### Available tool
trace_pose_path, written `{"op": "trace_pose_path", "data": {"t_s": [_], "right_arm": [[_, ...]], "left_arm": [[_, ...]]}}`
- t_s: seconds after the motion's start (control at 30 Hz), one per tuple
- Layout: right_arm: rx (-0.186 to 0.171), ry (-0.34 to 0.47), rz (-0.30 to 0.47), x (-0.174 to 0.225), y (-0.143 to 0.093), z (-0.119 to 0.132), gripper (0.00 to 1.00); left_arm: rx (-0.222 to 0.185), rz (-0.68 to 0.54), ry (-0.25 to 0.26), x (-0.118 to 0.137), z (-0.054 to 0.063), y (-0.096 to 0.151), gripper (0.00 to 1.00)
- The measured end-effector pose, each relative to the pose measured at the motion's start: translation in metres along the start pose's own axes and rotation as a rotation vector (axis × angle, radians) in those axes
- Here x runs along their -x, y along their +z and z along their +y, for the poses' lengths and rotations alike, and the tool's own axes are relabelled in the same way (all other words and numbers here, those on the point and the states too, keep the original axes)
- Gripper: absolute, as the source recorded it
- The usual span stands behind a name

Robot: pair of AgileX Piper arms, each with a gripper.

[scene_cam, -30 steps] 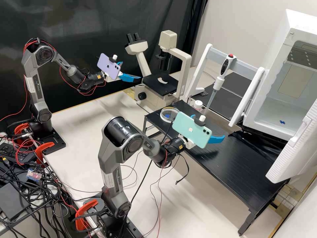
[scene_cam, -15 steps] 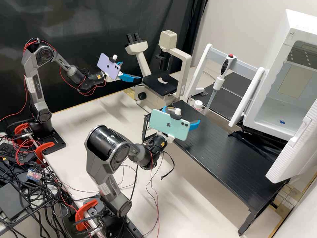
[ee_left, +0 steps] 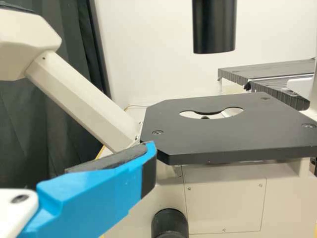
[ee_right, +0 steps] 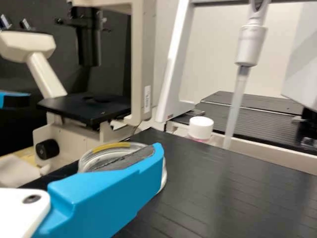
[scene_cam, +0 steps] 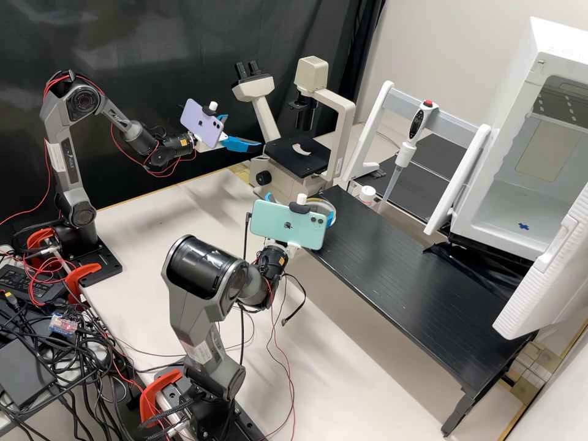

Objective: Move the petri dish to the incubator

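Note:
My left gripper (scene_cam: 243,130) stays open and holds nothing, left of the microscope stage in the high view; one finger of the left gripper (ee_left: 148,156) shows in the left wrist view. At the rack's near left corner is my right gripper (scene_cam: 299,207), its fingers spread apart. The clear petri dish (scene_cam: 323,204) lies flat there, partly behind the mounted phone. In the right wrist view, one finger of the right gripper (ee_right: 156,156) covers part of the petri dish (ee_right: 116,147); contact cannot be told. The incubator (scene_cam: 493,205) stands open at right, a blue mark on its floor.
The black rack (scene_cam: 416,294) runs from the dish toward the open incubator door (scene_cam: 554,269). Behind it stand a pipette (scene_cam: 407,153) on its holder and a white-capped bottle (scene_cam: 367,194). The microscope (scene_cam: 297,156) is behind the dish.
My right gripper has moved left in the high view, from over the rack's middle edge to the corner with the dish. The left arm has stayed still.

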Motion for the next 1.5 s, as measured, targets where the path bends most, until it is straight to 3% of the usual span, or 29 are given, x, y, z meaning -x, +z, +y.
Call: {"op": "trace_pose_path", "data": {"t_s": [0.23, 0.43, 0.53, 0.8, 1.33, 1.37, 1.5], "right_arm": [[0.002, -0.009, -0.072, -0.006, 0.01, -0.011, 1.0], [0.036, 0.022, -0.127, -0.018, 0.017, -0.01, 1.0], [0.027, 0.037, -0.142, -0.021, 0.019, -0.009, 1.0], [0.05, 0.047, -0.138, -0.03, 0.018, -0.007, 1.0], [0.05, 0.041, -0.148, -0.043, 0.023, -0.009, 1.0], [0.05, 0.041, -0.148, -0.043, 0.023, -0.009, 0.0], [0.049, 0.041, -0.151, -0.045, 0.024, -0.008, 0.0]], "left_arm": [[0.0, 0.0, 0.0, 0.0, 0.0, 0.0, 1.0], [0.0, 0.0, 0.0, 0.0, 0.0, 0.0, 1.0], [0.0, 0.0, 0.0, 0.0, 0.0, 0.0, 1.0], [0.0, 0.0, 0.0, 0.0, 0.0, 0.0, 1.0], [0.0, 0.0, 0.0, 0.0, 0.0, 0.0, 1.0], [0.0, 0.0, 0.0, 0.0, 0.0, 0.0, 1.0], [0.0, 0.0, 0.0, 0.0, 0.0, 0.0, 1.0]]}}
